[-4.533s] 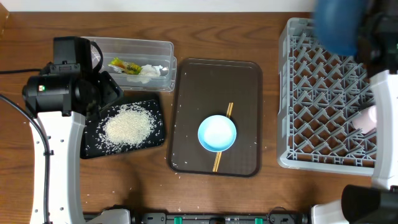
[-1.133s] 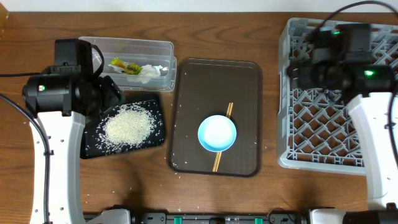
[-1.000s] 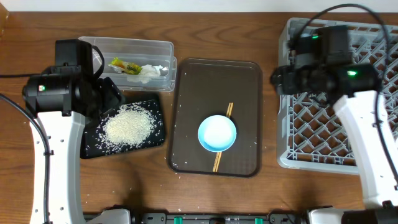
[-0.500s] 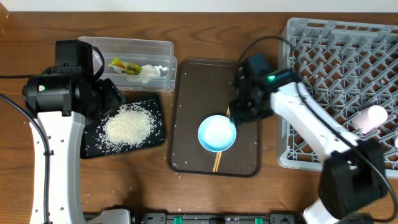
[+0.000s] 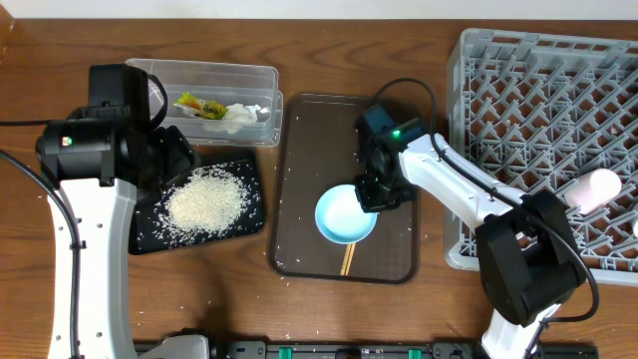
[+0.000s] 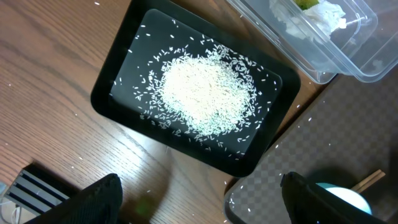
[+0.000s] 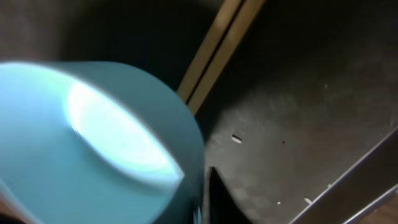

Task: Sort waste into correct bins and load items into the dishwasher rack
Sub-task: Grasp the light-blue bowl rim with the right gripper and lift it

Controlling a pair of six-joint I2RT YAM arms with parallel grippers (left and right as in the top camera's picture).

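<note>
Right gripper (image 5: 378, 189) is down at the right-hand rim of the pale-blue bowl (image 5: 345, 213), which sits on the brown serving tray (image 5: 299, 130) on top of the wooden chopsticks (image 5: 347, 261). In the right wrist view the bowl wall fills the left of the frame, with a dark finger edge just beside it. The jaws are pinching the rim. Left gripper (image 6: 202, 194) hangs spread and empty above the black tray (image 6: 115, 81) of rice (image 6: 205, 93), so it is not involved here. Judged step: take the bowl across to the dishwasher rack (image 5: 538, 120), where one pinkish cup (image 5: 598, 187) already lies.

Risks:
1. A rim pinch on a thin, smooth wall is a shallow hold. The bowl could swing or slip out on the lift, most likely while crossing the gap between tray and rack.
2. The chopsticks lie under the bowl. If the bowl is dragged rather than lifted straight up, the sticks may roll or skid off the tray (they are needed later as a pair, so a scattered pair costs an extra pick).
3. If the lower finger scrapes the tray it could catch a stick.
4. Stray grains on the tray (image 7: 236, 138) could be flicked onto the table.
5. The rack wall stands higher than the tray. Carried low, the bowl would knock against the wall or the pegs.
</note>
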